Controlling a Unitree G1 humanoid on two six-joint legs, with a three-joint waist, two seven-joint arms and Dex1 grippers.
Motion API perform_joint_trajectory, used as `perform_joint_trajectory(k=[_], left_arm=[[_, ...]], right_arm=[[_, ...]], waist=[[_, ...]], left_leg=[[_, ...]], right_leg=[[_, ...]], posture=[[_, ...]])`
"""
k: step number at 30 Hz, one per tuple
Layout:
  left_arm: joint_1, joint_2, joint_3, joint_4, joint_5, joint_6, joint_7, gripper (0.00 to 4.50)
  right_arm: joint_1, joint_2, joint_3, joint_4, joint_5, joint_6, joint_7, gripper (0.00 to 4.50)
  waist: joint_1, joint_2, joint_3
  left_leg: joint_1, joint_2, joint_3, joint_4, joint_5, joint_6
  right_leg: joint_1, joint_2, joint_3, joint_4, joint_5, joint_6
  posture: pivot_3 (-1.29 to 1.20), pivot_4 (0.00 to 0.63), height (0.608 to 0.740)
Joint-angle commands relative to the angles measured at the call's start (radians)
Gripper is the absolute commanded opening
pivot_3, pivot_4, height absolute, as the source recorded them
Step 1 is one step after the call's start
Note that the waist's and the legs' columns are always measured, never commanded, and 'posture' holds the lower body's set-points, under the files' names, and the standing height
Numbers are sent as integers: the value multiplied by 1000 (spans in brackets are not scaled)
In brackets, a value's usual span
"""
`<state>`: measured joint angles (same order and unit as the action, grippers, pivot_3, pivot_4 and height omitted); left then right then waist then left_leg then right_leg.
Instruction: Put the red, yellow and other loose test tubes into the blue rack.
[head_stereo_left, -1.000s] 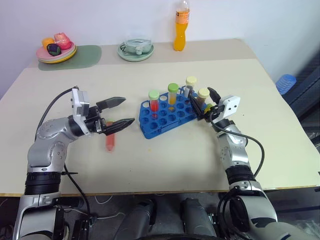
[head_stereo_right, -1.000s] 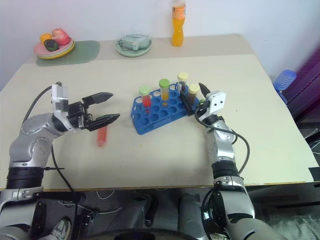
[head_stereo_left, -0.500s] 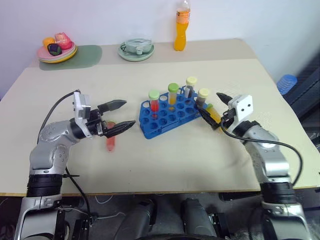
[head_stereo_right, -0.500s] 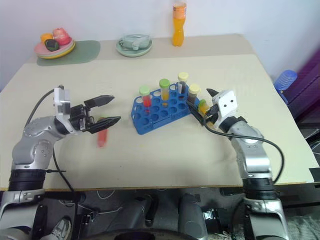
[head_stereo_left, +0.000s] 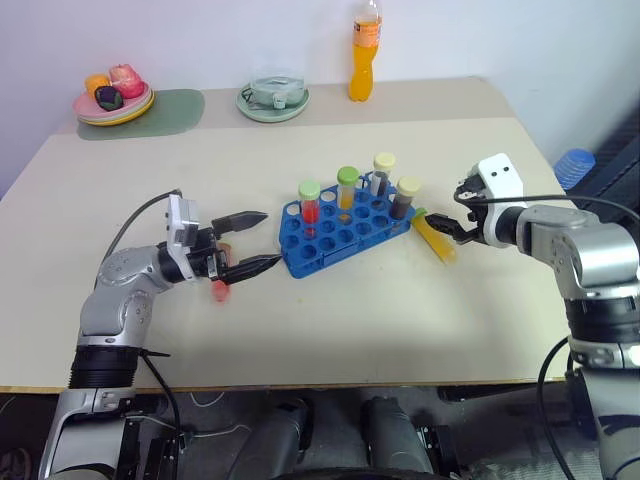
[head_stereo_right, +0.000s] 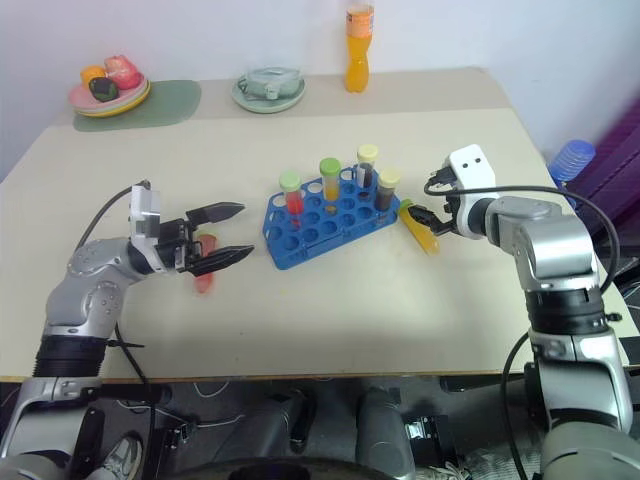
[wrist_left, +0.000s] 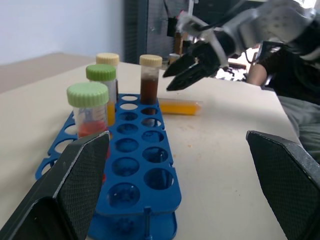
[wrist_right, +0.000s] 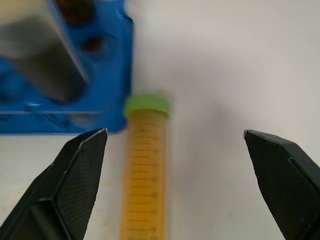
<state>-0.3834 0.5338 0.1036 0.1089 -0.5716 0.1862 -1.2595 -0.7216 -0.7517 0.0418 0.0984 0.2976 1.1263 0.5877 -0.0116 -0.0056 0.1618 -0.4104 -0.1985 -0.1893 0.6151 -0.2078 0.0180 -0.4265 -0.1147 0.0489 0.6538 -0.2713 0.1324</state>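
The right gripper (head_stereo_left: 452, 225) hangs just over the yellow tube (head_stereo_left: 436, 236), and its two fingers are wide apart with nothing in them. The job now looks like picking this tube up. To do it well, the fingers should come down one on each side of the tube's middle, then squeeze softly so it does not roll away. After that the tube must be tipped upright and lowered straight into an empty hole.

The yellow tube lies flat on the table (head_stereo_left: 400, 320), its green cap right beside the corner of the blue rack (head_stereo_left: 340, 232). It is clear plastic with little lines on it and full of yellow-orange stuff.

The left gripper (head_stereo_left: 248, 242) is wide apart too, and empty. A red tube (head_stereo_left: 219, 290) lies on the table just under it, near the rack.

Four capped tubes already stand in the rack. Many holes are free.
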Motion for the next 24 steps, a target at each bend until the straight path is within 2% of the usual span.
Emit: perform_joint_trajectory(k=[1, 5, 14, 24], left_arm=[[-1, -2, 7, -8, -1, -18, -2, 4500], [15, -5, 9, -18, -2, -21, 1, 4500], [33, -3, 12, -30, -5, -18, 7, 4500], [43, 2, 14, -36, -2, -17, 14, 4500]], right_arm=[[-85, -44, 71, 88, -18, 34, 81, 4458], [-152, -50, 167, 214, -71, -5, 142, 4458], [-285, 37, 216, 447, -131, -73, 208, 4458], [-405, 133, 279, 759, -268, -235, 244, 4458]], waist=[[-1, 0, 0], [-2, 0, 0], [-5, 0, 0], [-5, 0, 0]], left_leg=[[0, 0, 0, 0, 0, 0], [-1, 0, 1, 0, 0, 0], [-1, 0, 1, 0, 0, 0], [-1, 0, 1, 0, 2, -4]], right_leg=[[0, 0, 0, -1, 0, 0], [0, 0, 0, -2, 0, 0], [0, 0, 0, -1, 1, 0], [0, 1, -1, -1, 1, 0]], posture=[[0, 150, 740], [0, 150, 740], [0, 150, 740], [0, 150, 740]])
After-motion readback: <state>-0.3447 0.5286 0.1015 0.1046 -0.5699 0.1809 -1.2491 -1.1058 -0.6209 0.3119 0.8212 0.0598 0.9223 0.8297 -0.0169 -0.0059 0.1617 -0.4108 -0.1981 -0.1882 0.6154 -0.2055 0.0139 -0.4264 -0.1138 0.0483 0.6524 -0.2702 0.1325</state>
